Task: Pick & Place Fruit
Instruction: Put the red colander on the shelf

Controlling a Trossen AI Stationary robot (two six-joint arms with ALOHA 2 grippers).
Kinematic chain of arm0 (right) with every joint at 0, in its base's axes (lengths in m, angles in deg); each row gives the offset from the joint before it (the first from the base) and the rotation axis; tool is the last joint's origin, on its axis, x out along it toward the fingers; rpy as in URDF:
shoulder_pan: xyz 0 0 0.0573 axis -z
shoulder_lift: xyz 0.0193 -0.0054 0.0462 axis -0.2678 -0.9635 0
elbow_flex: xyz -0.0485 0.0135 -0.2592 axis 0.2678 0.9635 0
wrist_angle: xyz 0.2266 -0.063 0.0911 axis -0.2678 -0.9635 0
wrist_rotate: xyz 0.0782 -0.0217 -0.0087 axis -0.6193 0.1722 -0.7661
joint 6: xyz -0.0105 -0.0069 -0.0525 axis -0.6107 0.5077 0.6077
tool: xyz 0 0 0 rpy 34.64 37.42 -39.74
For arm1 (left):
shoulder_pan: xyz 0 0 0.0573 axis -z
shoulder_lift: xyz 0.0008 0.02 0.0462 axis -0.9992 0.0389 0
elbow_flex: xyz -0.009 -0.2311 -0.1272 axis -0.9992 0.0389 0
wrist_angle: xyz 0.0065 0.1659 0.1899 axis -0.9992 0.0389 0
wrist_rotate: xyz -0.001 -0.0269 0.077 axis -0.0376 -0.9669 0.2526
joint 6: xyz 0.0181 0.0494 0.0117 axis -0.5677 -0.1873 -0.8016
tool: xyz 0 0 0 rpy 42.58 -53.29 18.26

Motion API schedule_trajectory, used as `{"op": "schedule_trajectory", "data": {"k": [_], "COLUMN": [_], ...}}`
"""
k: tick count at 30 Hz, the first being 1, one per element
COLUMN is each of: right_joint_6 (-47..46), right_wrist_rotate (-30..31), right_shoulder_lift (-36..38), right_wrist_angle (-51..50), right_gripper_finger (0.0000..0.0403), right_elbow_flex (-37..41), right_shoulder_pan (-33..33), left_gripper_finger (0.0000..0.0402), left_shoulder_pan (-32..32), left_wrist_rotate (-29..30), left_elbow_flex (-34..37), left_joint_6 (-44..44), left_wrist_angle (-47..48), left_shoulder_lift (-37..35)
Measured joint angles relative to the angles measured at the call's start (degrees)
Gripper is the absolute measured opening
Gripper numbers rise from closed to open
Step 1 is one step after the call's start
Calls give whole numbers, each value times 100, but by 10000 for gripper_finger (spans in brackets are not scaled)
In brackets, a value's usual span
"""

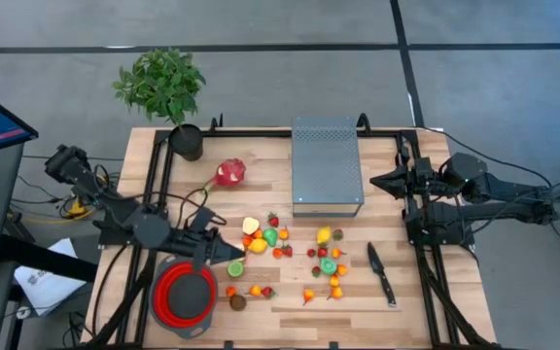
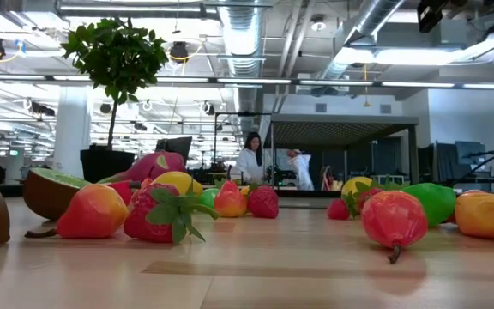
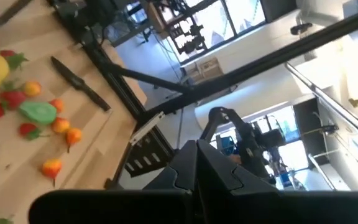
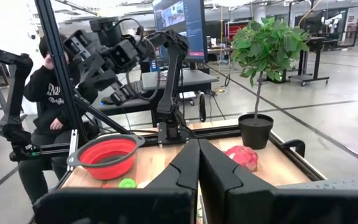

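Observation:
Small toy fruits lie loose on the wooden table in two clusters, one point(image 1: 261, 236) near the middle and one point(image 1: 329, 258) to its right; the low view shows them close up point(image 2: 165, 210). A pink-red dragon fruit point(image 1: 229, 173) lies farther back on the left. My left gripper point(image 1: 235, 255) hangs shut with nothing in it above the table. It stands just right of the red bowl point(image 1: 185, 292) and points level toward the left cluster; its own view shows its shut fingers point(image 3: 196, 158). My right gripper point(image 1: 377, 180) waits shut at the right side point(image 4: 198, 152), pointing left.
A black-handled knife point(image 1: 380, 272) lies right of the fruit. A grey metal box point(image 1: 327, 165) stands at the far middle, a potted plant point(image 1: 173, 97) at the far left corner. Black frame rails run along the table's sides. A person in black sits beyond the table's left side point(image 4: 48, 93).

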Motion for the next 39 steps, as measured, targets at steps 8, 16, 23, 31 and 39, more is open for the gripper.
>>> {"op": "schedule_trajectory", "data": {"k": [8, 16, 23, 31, 39], "right_joint_6": [363, 162, 165, 228, 258], "right_wrist_rotate": [2, 2, 2, 2, 2], "right_shoulder_lift": [0, 0, 0, 0, 2], "right_wrist_angle": [5, -13, -25, -118, -113], "right_gripper_finger": [0, 0, 0, 0, 0], "right_elbow_flex": [0, 2, 2, 4, 4], "right_shoulder_pan": [50, 48, 48, 48, 48], "left_gripper_finger": [1, 1, 0, 0, 0], "left_shoulder_pan": [221, 219, 372, 559, 582], "left_wrist_rotate": [-26, -315, -800, -929, -1109], "left_elbow_flex": [-4, -215, -811, -1293, -1349], "left_joint_6": [1529, 1959, 2331, 3590, 3955], "left_wrist_angle": [464, 601, 688, 2037, 3702], "left_shoulder_lift": [95, 895, 1305, 1466, 1281]}}
